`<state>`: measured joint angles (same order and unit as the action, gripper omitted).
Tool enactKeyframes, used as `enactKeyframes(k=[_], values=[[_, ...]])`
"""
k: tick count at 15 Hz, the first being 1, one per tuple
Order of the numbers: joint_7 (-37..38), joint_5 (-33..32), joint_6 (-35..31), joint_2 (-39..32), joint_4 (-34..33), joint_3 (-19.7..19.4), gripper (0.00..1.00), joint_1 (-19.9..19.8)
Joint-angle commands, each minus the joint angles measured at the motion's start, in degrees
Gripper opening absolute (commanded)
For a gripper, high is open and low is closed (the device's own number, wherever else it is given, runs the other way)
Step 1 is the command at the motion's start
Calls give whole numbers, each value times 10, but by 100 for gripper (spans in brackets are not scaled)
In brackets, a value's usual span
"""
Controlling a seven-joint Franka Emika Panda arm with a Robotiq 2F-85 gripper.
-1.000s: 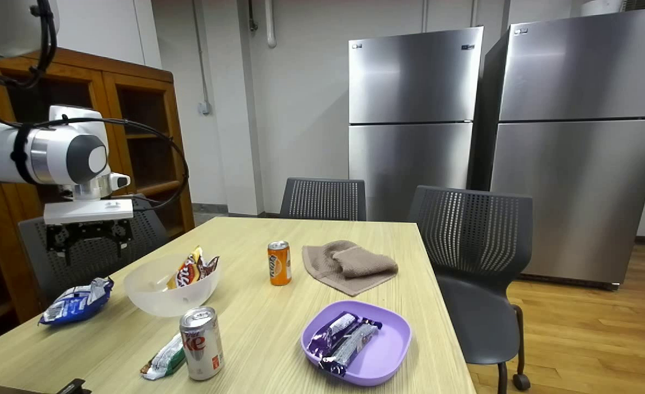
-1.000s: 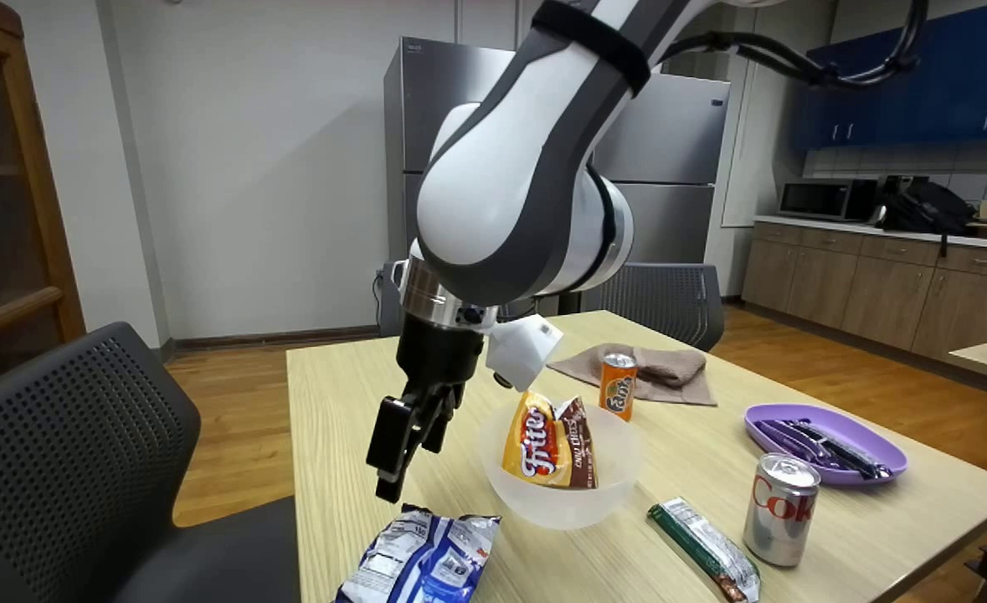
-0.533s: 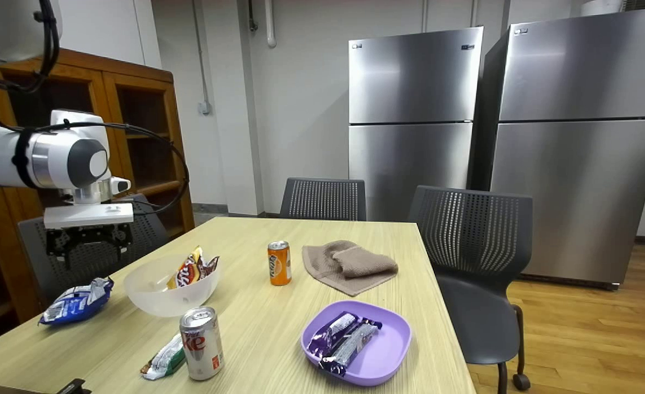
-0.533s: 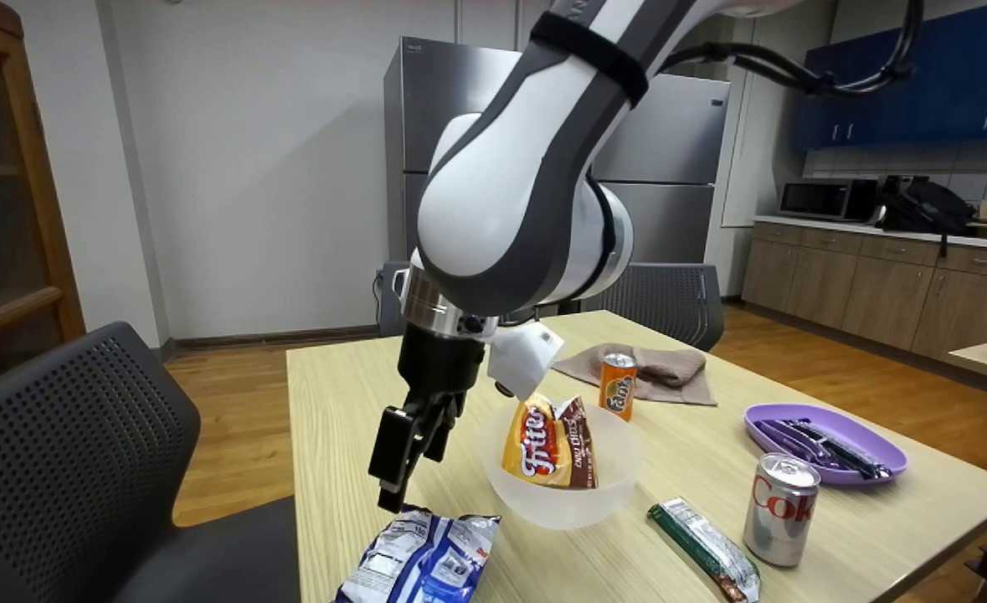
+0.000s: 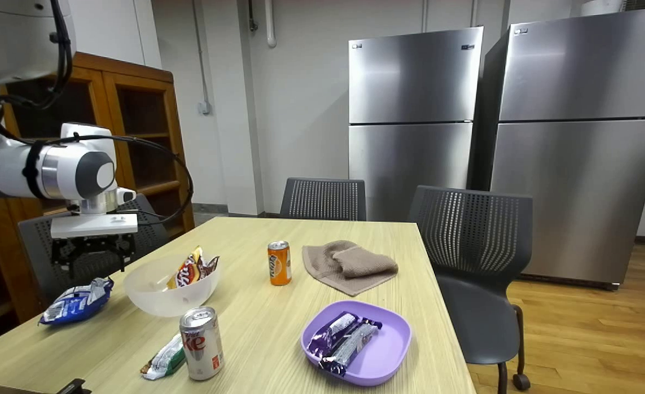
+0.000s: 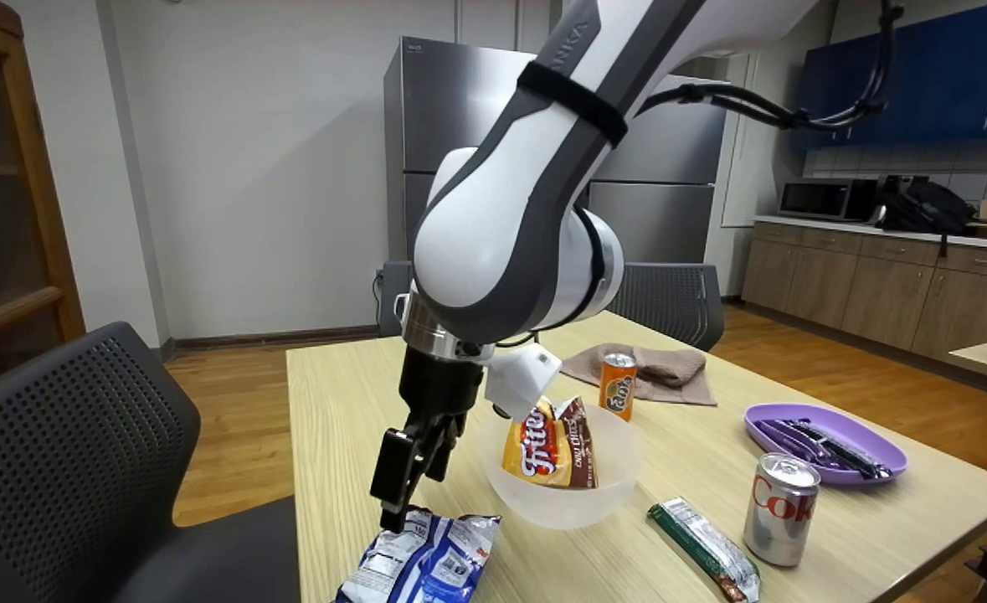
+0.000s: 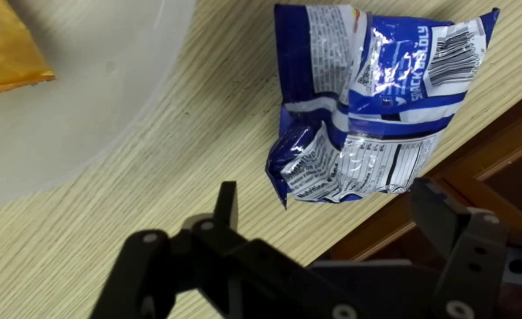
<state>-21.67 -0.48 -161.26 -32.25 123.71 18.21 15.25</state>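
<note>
The gripper (image 7: 325,195) stands spread wide, its two fingers (image 7: 227,204) facing each other with a broad gap between them. It points downward over the worktop (image 6: 351,394), a little tilted as seen in an exterior view. Nearest to it is a blue and white snack bag (image 7: 367,102), which lies on the worktop near the edge, its printed back facing up. In the wrist view the bag's closest edge falls between the lines of the two fingertips: one tip shows over the worktop, the other against brown wood (image 7: 491,150) just past the bag's corner. An exterior view shows the tips hanging above the bag, apart from it. The white and grey arm (image 6: 510,218) reaches down to the gripper from above in both exterior views.

Beside the bag stands a frosted bowl (image 6: 564,507), and a yellow and brown Fritos bag (image 6: 543,452) leans inside it. A green-wrapped bar (image 5: 166,358) lies just beside an upright Diet Coke can (image 5: 202,347). Farther off, an orange Fanta can (image 5: 279,265) stands upright near a crumpled brown cloth (image 5: 349,268). A purple plate (image 5: 385,350) holds two wrapped bars (image 5: 333,334) side by side. A dark chair (image 6: 66,469) with a perforated back stands beside the worktop.
</note>
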Motion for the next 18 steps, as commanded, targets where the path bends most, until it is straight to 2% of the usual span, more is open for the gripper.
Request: enactKeyframes(k=[1, 15, 16, 17, 18], values=[[9, -18, 15, -15, -22, 11, 100, -14], [4, -31, 18, -25, -26, 12, 100, -19], [4, -32, 17, -26, -26, 12, 93, -19], [4, -32, 16, -26, -25, 12, 74, -19], [5, -33, 16, -26, -26, 11, 67, -18]])
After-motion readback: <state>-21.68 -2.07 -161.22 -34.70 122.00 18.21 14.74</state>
